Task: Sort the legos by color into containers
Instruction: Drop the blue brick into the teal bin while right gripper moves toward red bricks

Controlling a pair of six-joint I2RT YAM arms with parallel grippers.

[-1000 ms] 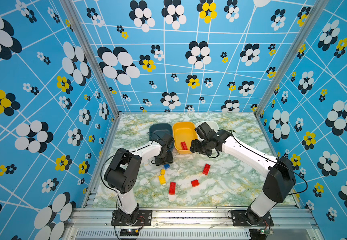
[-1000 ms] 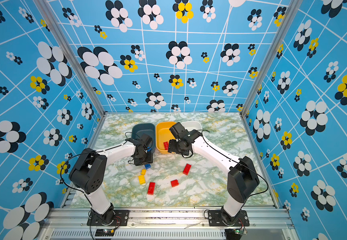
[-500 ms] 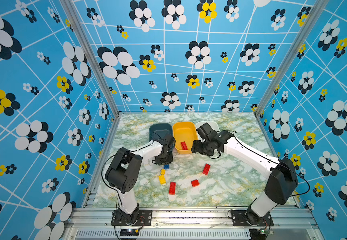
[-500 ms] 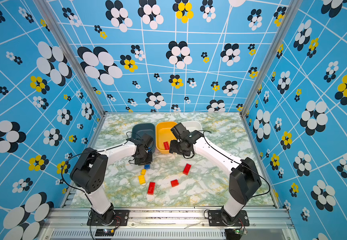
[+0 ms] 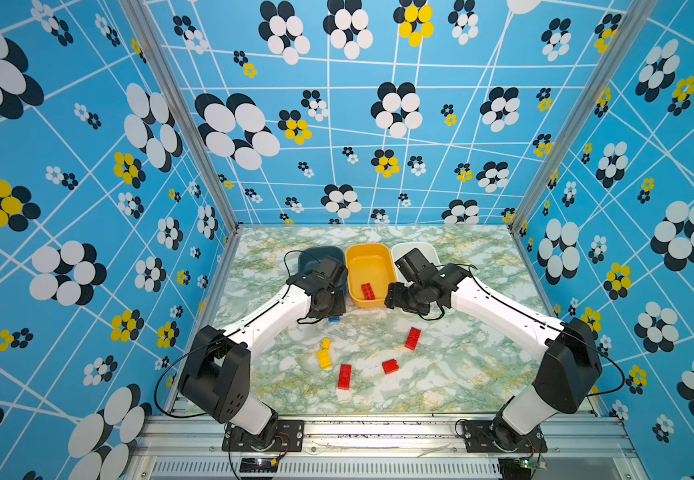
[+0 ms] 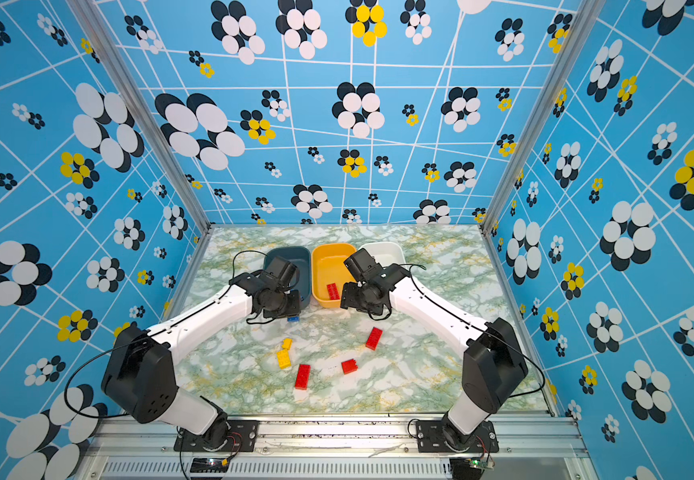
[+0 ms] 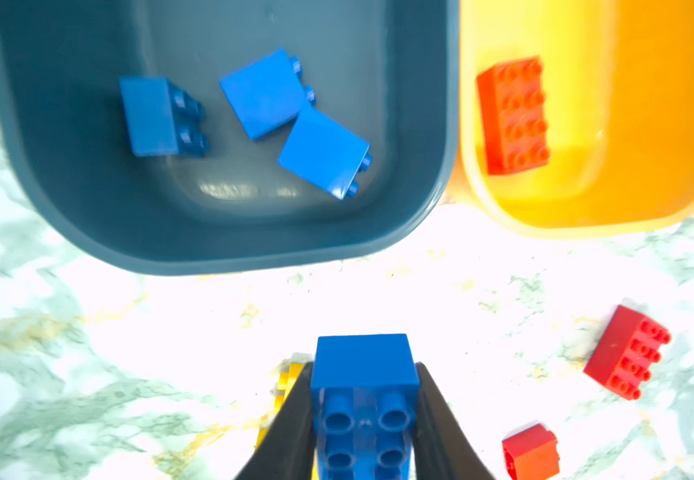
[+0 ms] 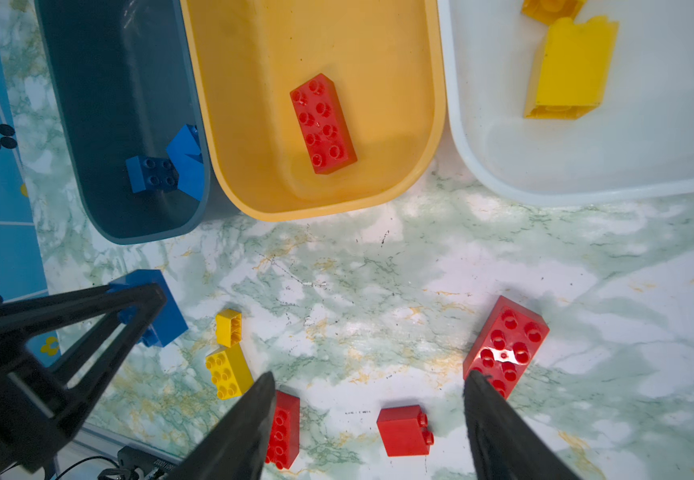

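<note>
**Left fingers (image 7: 291, 415).** They are clenched on a blue brick (image 7: 364, 361), which is gripped by its two side faces. The brick is clear of the desk (image 7: 170, 332).

**Right fingers (image 8: 249, 424).** They are spread wide and nothing is held. A red square brick (image 8: 404, 430) is seen on the desk in the gap between them. A long red brick (image 8: 505, 345) lies just beside one fingertip, and a second long red brick (image 8: 285, 428) is partly hidden by the other finger. A pair of yellow bricks (image 8: 227, 370) lies between the two sets of fingers.

**Ahead of the fingers.** The teal tub (image 7: 220, 257) stands near, straight ahead of the left fingers, and three blue bricks (image 7: 266, 93) are already inside it. The orange-yellow tub (image 8: 316, 212) is set against it, ahead of the right fingers, and holds one sorted red brick (image 8: 322, 124). The white tub (image 8: 586, 195) stands farthest to the side and holds yellow bricks (image 8: 565, 70).

**Step in hand (judged).** The blue brick is being transferred to the teal tub. Five bricks are left loose on the desk.

**Next move (judged).**
- The blue brick must be raised above the teal rim, carried forward over the tub floor and only then released.
- The right fingers should be lowered squarely over the red square brick and closed on it.
- The neighbouring long bricks should be left undisturbed.
</note>
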